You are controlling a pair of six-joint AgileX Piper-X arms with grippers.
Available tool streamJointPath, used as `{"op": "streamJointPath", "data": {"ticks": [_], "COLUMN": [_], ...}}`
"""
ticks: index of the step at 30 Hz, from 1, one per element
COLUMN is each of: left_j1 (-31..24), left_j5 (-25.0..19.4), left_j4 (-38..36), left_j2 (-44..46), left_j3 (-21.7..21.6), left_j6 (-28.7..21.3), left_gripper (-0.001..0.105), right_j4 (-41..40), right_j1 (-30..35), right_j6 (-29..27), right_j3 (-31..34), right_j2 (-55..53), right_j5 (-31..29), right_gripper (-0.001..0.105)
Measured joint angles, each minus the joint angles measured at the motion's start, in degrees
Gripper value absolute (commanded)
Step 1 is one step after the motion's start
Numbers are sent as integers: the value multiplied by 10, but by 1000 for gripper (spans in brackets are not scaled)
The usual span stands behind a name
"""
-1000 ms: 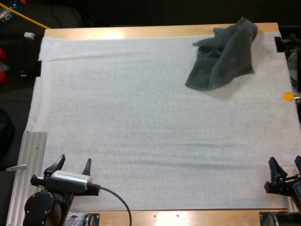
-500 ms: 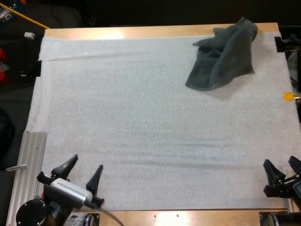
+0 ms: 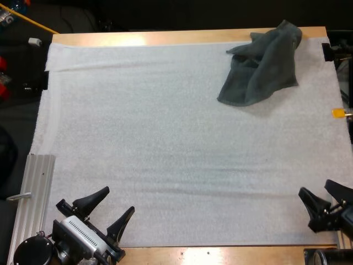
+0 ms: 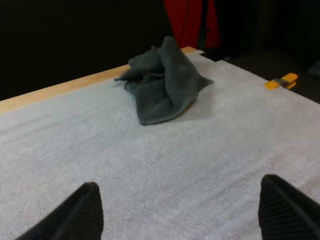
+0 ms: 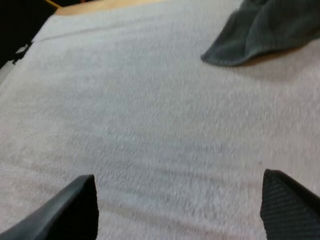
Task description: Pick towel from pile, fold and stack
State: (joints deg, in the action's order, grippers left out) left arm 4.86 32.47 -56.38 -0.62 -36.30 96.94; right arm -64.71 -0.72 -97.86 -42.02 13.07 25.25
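Since a second ago the left gripper [image 3: 107, 212] has swung from 12 toward 2 o'clock, and the right gripper [image 3: 325, 197] has turned toward 11. Both stand wide and empty at the near edge of the mat [image 3: 165, 138], at 7 and 5 o'clock. The towel [image 3: 262, 66] lies crumpled at 1 o'clock by the far edge, well apart from both; it looks soft, light and limp, so a pinch on a raised ridge or its loose near corner should lift it, with nothing in the way.
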Motion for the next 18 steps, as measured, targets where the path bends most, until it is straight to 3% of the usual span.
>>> {"op": "streamJointPath", "data": {"ticks": [9,18], "left_j1": [0,0], "left_j5": [0,0], "left_j4": [0,0], "left_j2": [0,0], "left_j3": [0,0], "left_j6": [4,14], "left_gripper": [63,63], "right_j4": [116,278], "right_j1": [0,-39], "right_j6": [75,205], "right_j3": [0,-10], "right_j2": [165,358], "right_j5": [-24,-23], "right_gripper": [66,66]}}
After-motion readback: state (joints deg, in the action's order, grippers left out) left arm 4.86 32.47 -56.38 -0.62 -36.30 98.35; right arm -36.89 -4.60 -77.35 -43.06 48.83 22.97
